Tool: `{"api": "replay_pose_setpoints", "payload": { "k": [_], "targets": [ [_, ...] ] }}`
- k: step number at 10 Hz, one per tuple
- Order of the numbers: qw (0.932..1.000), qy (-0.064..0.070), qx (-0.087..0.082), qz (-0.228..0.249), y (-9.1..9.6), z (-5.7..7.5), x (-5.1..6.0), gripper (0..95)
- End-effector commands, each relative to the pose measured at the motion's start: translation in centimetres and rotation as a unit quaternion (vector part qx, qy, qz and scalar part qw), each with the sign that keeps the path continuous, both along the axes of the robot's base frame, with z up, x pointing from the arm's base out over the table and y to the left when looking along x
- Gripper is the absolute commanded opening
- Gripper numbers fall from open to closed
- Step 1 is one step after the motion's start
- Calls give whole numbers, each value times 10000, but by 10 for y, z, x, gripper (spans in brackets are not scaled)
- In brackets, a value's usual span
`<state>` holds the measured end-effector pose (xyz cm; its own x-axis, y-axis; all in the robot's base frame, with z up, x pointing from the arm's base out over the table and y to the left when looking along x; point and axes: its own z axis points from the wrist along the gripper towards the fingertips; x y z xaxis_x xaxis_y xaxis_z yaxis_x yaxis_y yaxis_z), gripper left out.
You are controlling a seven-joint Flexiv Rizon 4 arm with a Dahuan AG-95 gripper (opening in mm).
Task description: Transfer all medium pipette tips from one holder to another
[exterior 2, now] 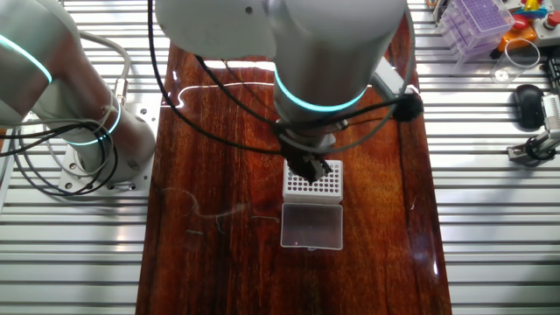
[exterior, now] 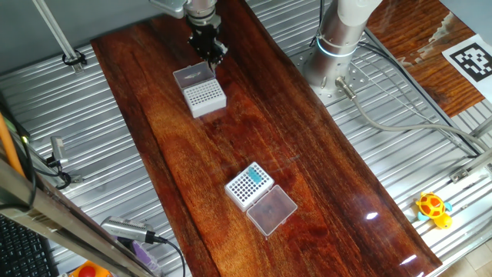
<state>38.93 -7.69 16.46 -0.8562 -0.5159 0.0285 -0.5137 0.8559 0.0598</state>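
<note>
Farther from me, the white square rack with its clear hinged lid (exterior: 260, 197) holds the teal-blue medium pipette tips (exterior: 247, 183) in one patch of its grid. My black two-finger gripper (exterior: 209, 52) hangs at the other end of the dark wooden table (exterior: 307, 154), just over the second white rack (exterior: 204, 96), whose holes look bare. The jaws stand nearly shut; I can't tell whether they carry a tip. The tips lie well apart, along the board away from me.
</note>
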Motion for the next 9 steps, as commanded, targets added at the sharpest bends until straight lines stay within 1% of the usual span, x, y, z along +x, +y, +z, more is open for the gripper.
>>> {"api": "replay_pose_setpoints", "payload": {
  "k": [1,2,5,6,7,9],
  "targets": [
    [9993,-45,14,-383,48,-5,10,0],
    [9978,-56,21,-655,80,-6,14,0],
    [9927,-50,-26,-1204,147,-7,16,0],
    [9910,-33,-53,-1337,161,-6,17,0],
    [9907,-23,-63,-1361,164,-4,18,0],
    [9917,-25,-94,-1279,163,-4,18,0]
  ]
}}
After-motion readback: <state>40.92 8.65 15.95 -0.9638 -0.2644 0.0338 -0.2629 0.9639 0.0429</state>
